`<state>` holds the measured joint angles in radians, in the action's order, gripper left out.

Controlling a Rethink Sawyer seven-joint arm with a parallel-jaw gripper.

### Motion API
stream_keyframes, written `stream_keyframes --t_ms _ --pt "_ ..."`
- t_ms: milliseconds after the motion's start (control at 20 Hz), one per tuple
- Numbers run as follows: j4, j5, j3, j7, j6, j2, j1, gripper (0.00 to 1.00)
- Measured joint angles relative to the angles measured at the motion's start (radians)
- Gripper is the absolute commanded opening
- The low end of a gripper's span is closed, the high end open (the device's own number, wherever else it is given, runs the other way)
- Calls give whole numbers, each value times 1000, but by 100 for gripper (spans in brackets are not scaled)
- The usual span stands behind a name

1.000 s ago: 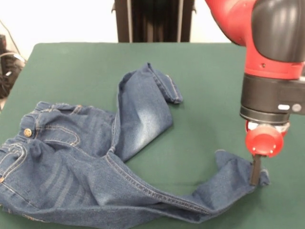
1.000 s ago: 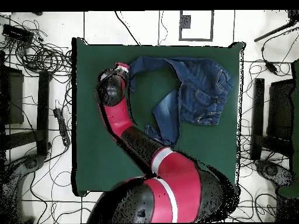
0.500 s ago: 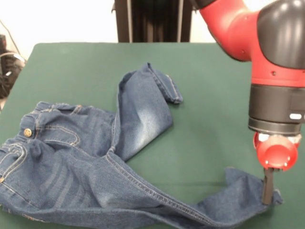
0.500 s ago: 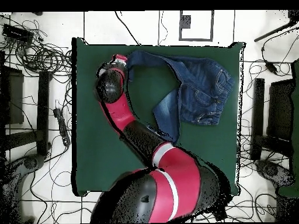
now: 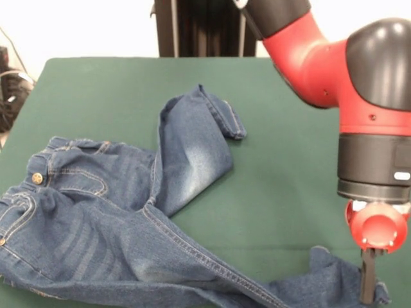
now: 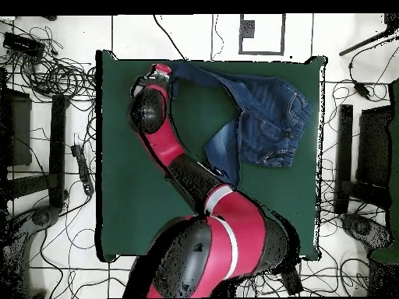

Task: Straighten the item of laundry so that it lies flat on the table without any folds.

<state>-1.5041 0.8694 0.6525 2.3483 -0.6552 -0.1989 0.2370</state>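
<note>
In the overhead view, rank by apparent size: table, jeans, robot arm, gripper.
1. table
2. robot arm, though it rises nearer the camera, so it looks enlarged
3. jeans
4. gripper, only a small tip showing at the leg's end

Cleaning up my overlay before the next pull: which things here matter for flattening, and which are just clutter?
Job:
jeans
table
gripper, on the leg cuff

Clutter:
cables on the floor
dark stand behind the table
</note>
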Motion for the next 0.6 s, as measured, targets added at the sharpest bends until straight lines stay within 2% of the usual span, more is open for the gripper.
stream_keyframes --t_ms 600 --pt "78 -37 6 0 33 29 -1 0"
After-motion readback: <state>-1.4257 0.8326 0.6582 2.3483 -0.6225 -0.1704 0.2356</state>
